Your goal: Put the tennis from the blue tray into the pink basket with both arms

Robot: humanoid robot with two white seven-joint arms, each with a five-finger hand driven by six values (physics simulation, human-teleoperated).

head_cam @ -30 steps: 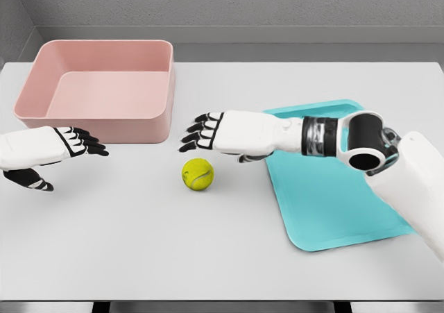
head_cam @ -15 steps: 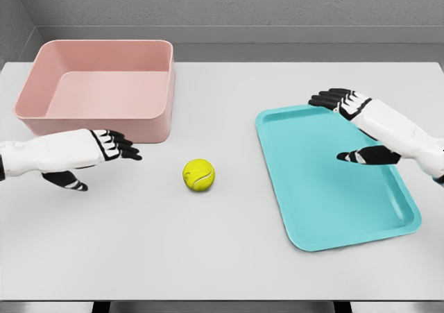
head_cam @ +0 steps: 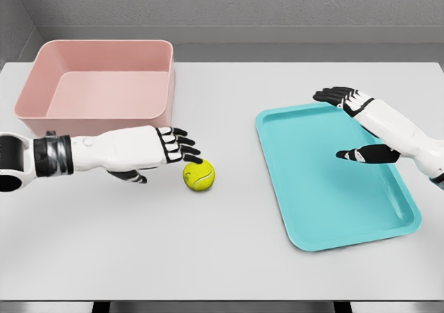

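Head view: tennis ball (head_cam: 199, 175) on counter (head_cam: 222, 257), between pink basket (head_cam: 41, 119) and blue tray (head_cam: 333, 237). Left robot hand (head_cam: 163, 150) open, fingertips at ball's 10 o'clock — should curl around ball before lifting. Right robot hand (head_cam: 361, 129) open over tray.

yellow-green tennis ball (head_cam: 199, 175) on table, pink basket (head_cam: 97, 91) empty

The left hand (head_cam: 156, 150) reaches rightward on an outstretched arm, fingers extended and loosely spread. The right hand (head_cam: 361, 122) hangs open, thumb apart from the fingers.
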